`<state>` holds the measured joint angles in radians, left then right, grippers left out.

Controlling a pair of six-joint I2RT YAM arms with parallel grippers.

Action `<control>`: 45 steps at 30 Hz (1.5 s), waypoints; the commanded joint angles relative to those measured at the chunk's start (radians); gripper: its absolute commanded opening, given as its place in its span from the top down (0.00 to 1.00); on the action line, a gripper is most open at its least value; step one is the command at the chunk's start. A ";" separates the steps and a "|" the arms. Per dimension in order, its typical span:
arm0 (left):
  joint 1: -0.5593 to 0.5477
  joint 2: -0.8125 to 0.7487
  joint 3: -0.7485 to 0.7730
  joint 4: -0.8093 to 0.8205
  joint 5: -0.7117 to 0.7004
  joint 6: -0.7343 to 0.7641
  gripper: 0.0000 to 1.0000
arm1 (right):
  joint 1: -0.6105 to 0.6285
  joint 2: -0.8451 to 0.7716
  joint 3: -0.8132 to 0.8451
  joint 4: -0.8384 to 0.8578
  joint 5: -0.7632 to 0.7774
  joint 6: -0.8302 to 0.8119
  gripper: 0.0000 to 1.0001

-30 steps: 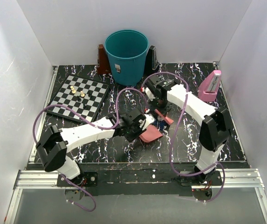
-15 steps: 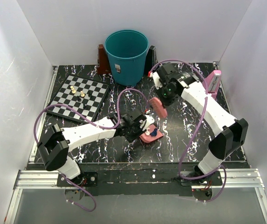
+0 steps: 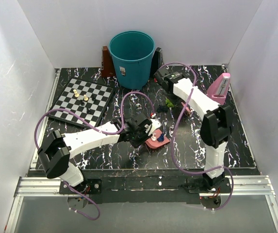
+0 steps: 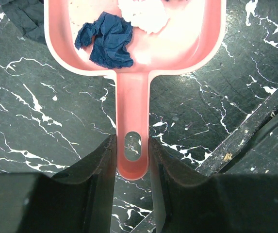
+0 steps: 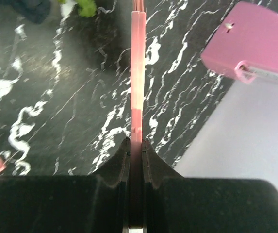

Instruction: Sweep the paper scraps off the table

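Observation:
My left gripper [image 3: 146, 133] [image 4: 132, 145] is shut on the handle of a pink dustpan [image 3: 154, 142] [image 4: 134, 97] that is held over the black marbled table [image 3: 105, 150]. A dark blue scrap [image 4: 107, 41] and a white scrap [image 4: 143, 14] lie in the pan. My right gripper [image 3: 171, 92] [image 5: 136, 143] is shut on a thin pink brush [image 5: 137, 73], seen edge-on over the table. A green scrap [image 3: 169, 103] [image 5: 86, 7] and a dark blue scrap [image 3: 162, 109] [image 5: 27, 7] lie on the table just left of the brush.
A teal bin [image 3: 131, 56] stands at the back, with a brown metronome [image 3: 106, 62] and a black one [image 3: 159, 58] beside it. A chessboard [image 3: 83, 99] with pieces lies at the left. A pink metronome [image 3: 220, 88] [image 5: 255, 43] stands by the right wall.
My right arm lifted the brush off the dustpan and swung it back toward the far right, near the green scrap. The dustpan now holds scraps. My left arm barely moved.

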<state>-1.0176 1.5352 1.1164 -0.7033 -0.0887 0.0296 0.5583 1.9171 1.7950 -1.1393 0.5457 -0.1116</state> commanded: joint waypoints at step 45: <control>-0.003 -0.077 0.308 -0.128 -0.103 -0.080 0.77 | -0.156 -0.762 -0.402 0.288 -0.182 0.290 0.99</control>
<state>-1.0237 1.4879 1.3003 -0.7696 -0.1349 -0.0349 0.4450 1.2018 1.4330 -0.9657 0.3626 0.1272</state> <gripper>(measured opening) 0.281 0.123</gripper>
